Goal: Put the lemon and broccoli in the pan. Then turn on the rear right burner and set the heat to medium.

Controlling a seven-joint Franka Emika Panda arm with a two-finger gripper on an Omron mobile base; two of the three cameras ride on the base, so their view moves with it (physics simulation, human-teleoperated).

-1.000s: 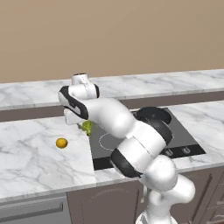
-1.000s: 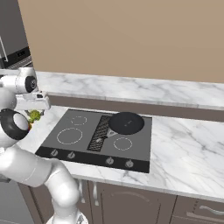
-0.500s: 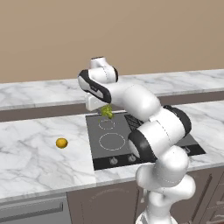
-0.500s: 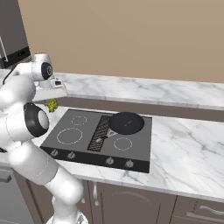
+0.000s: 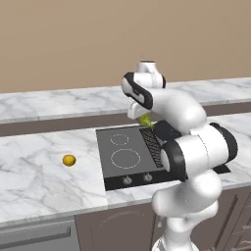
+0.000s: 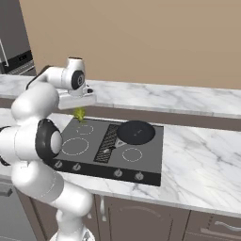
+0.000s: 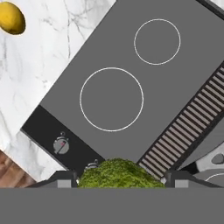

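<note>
The broccoli [image 5: 145, 120] hangs in the air over the stove near its centre strip, and my gripper [image 5: 142, 115] is shut on it. From the right base view the gripper [image 6: 80, 107] holds the green broccoli [image 6: 80, 114] above the stove. In the hand view its bumpy head [image 7: 120, 174] sits between the fingertips [image 7: 65, 178]. The lemon [image 5: 69, 160] lies on the marble counter left of the stove, also seen as the lemon [image 7: 12, 18]. The black pan [image 6: 136, 132] rests on the rear right burner; my arm hides most of the pan [image 5: 163, 131] in the left base view.
The dark stove [image 6: 89, 141] has two white rings on its left half, a ribbed centre strip [image 7: 192, 127] and knobs [image 6: 117, 173] along its front edge. A raised marble ledge [image 6: 179, 96] runs behind it against the wall.
My arm has swung to the right with the broccoli, from the counter left of the stove to above the stove near its centre strip. The lemon has stayed where it was.
</note>
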